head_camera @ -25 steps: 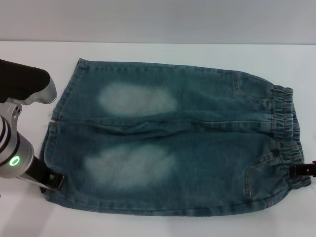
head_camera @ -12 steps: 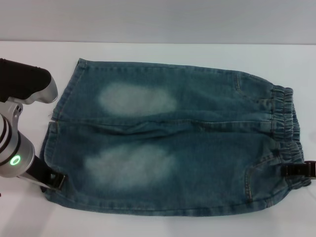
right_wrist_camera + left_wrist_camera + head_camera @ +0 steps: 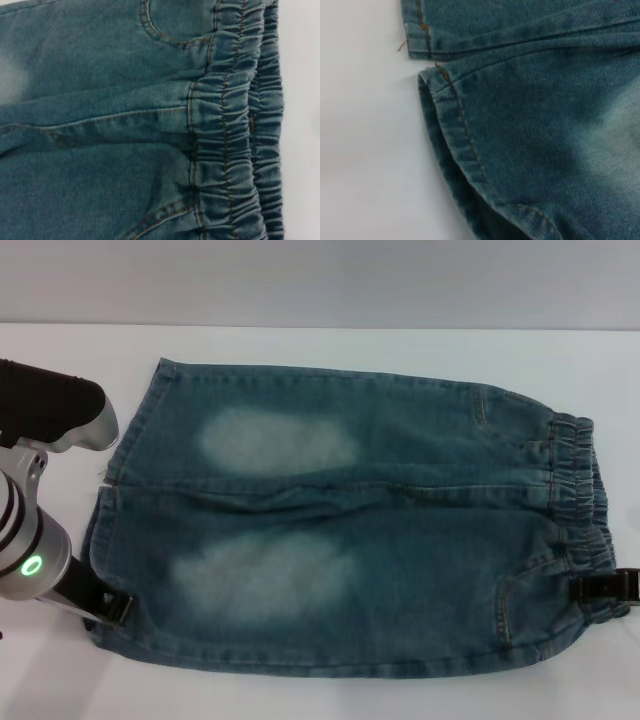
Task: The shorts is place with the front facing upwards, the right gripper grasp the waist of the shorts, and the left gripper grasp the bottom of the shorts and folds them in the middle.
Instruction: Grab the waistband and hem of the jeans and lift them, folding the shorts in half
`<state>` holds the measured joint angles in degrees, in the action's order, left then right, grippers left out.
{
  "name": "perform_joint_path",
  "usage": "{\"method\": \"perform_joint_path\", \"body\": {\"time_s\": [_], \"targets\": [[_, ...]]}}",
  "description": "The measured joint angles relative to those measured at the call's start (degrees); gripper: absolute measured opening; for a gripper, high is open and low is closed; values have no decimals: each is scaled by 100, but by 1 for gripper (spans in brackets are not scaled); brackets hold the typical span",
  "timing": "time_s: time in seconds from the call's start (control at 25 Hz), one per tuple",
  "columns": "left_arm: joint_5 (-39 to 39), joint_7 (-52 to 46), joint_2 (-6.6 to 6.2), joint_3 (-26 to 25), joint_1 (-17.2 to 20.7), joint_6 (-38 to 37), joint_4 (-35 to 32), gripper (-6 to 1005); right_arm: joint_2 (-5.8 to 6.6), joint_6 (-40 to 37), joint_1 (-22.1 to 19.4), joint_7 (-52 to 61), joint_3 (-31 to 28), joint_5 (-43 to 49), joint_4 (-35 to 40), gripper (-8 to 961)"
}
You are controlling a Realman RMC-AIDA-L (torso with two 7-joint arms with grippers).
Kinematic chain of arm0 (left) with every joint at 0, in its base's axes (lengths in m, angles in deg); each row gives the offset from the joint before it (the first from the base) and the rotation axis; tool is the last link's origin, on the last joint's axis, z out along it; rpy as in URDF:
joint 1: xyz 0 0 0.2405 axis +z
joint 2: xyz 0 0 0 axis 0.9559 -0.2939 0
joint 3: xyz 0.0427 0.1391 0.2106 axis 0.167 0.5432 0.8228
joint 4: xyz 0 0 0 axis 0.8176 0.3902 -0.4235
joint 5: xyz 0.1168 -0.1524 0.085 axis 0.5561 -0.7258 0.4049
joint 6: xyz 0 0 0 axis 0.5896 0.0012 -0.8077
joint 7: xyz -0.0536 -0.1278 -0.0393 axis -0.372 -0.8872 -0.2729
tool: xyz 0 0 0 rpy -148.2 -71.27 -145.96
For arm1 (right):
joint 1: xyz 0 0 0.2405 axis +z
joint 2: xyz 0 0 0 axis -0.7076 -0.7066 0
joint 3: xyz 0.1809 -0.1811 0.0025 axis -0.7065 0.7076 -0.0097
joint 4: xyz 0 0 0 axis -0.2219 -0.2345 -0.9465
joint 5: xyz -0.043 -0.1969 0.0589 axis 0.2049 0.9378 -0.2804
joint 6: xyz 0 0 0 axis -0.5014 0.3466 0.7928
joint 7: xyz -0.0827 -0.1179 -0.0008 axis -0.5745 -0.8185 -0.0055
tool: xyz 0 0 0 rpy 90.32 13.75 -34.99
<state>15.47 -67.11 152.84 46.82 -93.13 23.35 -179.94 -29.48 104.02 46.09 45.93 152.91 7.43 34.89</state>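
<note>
The blue-green denim shorts lie flat, front up, on the white table. The leg hems are at the left and the puckered waist is at the right. My left gripper, with its silver wrist and green ring light, sits at the near corner of the near leg's hem, touching the denim. The left wrist view shows that stitched hem close up, with its edge slightly raised. My right gripper shows as a small black tip on the near end of the waist. The right wrist view shows the waistband.
White table surface surrounds the shorts, with a bare strip behind them and a narrow strip in front. The left arm's black and silver body stands left of the hems.
The right gripper tip has moved a little leftward onto the near end of the waistband. The left gripper has stayed at the hem corner. The shorts have barely shifted.
</note>
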Motion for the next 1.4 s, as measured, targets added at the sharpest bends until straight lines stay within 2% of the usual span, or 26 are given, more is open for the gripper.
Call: {"method": "perform_joint_path", "body": {"time_s": [0.96,1.16,1.28,1.4], "targets": [[-11,12,-3,8,1,-13,27,96,25,-15,130,-220,-59,-135,-212,641],[-26,31,-8,4,-6,-28,26,99,15,34,162,-295,-21,-140,-173,407],[-61,69,-6,-26,-8,-36,26,101,15,57,185,-308,-24,-142,-168,171],[-82,75,-4,-35,-9,-47,26,103,17,101,198,-357,-61,-221,-162,125]]}}
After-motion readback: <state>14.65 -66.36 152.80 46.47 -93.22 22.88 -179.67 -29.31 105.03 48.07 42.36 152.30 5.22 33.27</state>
